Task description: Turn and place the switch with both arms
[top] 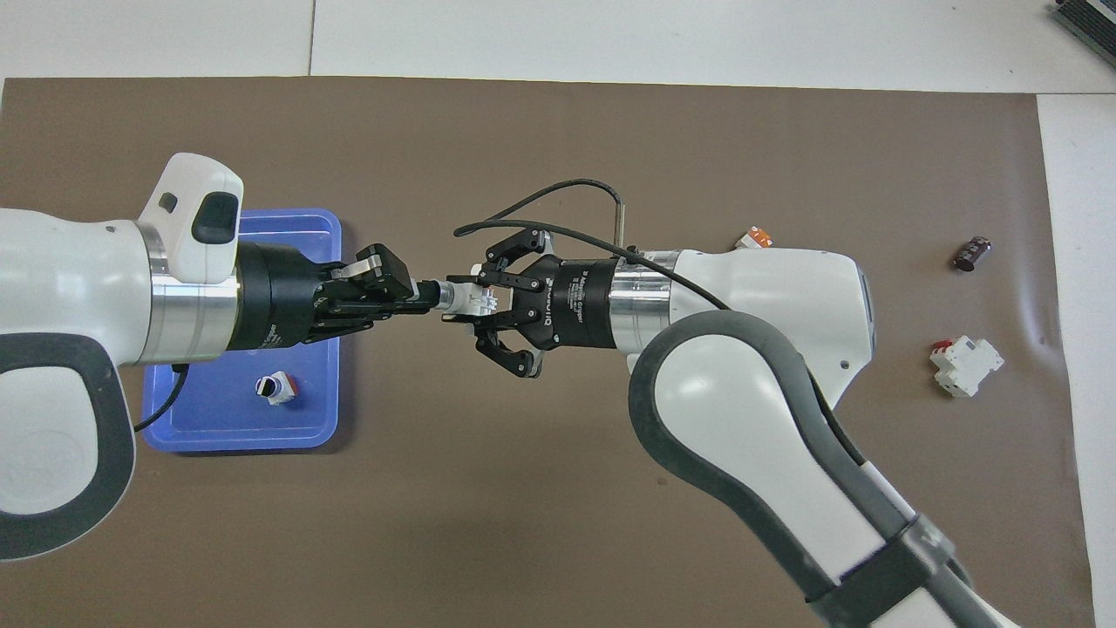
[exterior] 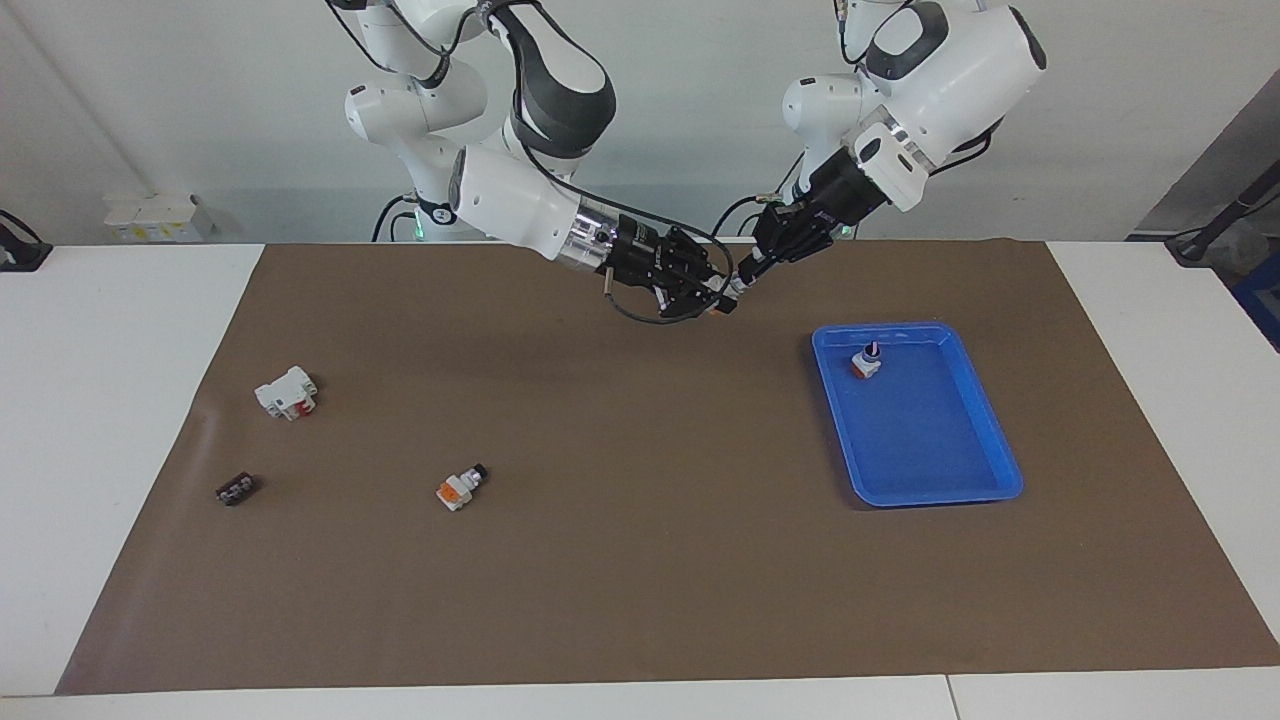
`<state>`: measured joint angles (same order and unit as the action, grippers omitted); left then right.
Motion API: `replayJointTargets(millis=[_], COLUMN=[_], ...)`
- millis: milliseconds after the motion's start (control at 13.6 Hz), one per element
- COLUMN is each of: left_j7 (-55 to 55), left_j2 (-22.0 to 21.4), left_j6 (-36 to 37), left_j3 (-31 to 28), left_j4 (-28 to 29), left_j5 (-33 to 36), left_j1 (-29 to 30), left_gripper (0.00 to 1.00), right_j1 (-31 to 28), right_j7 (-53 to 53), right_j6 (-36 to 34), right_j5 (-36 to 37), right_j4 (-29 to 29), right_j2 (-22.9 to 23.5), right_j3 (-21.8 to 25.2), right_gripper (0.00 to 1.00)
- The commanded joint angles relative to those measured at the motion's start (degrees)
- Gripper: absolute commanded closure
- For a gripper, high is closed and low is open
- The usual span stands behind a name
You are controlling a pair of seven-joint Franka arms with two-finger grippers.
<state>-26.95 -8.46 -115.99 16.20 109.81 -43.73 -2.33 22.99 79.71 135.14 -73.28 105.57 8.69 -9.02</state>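
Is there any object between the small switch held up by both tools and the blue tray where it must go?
Nothing visible: only bare brown mat lies between the white rotary switch, held by both tools, and the blue plastic tray. Another switch stands in the tray's corner nearest the robots.

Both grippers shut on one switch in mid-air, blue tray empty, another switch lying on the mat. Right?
Not quite: the blue tray is not empty. The facing view shows a switch in the tray, at its end nearer the robots. The rest holds: left gripper and right gripper are shut on the held switch, and another switch lies on the mat.
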Motion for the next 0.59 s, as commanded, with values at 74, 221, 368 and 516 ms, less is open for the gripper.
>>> replayJointTargets(millis=[74,221,368,516], left_j7=[-15.9,-23.47,-30.67,-36.74], left_j2=[-0.24,-0.15,-0.06,0.03], left_j6=[-5.19,-7.05,-7.49,-8.02], left_j3=[3.04,3.58,3.93,3.93], left_j4=[-0.04,0.05,0.05,0.05], left_j5=[-0.57,-0.48,-0.48,-0.39], left_j1=[-0.66,-0.75,-1.54,-1.54], left_gripper=[1.0,1.0,1.0,1.0], right_j1=[0.3,0.3,0.3,0.3], right_j7=[0.27,0.27,0.27,0.36], right_j6=[0.74,0.83,0.74,0.74], right_j5=[-1.69,-1.69,-1.69,-1.69], right_j4=[0.08,0.08,-0.01,-0.01], right_j2=[-0.34,-0.34,-0.34,-0.42], right_j3=[-0.47,-0.47,-0.47,-0.47], right_gripper=[1.0,1.0,1.0,1.0])
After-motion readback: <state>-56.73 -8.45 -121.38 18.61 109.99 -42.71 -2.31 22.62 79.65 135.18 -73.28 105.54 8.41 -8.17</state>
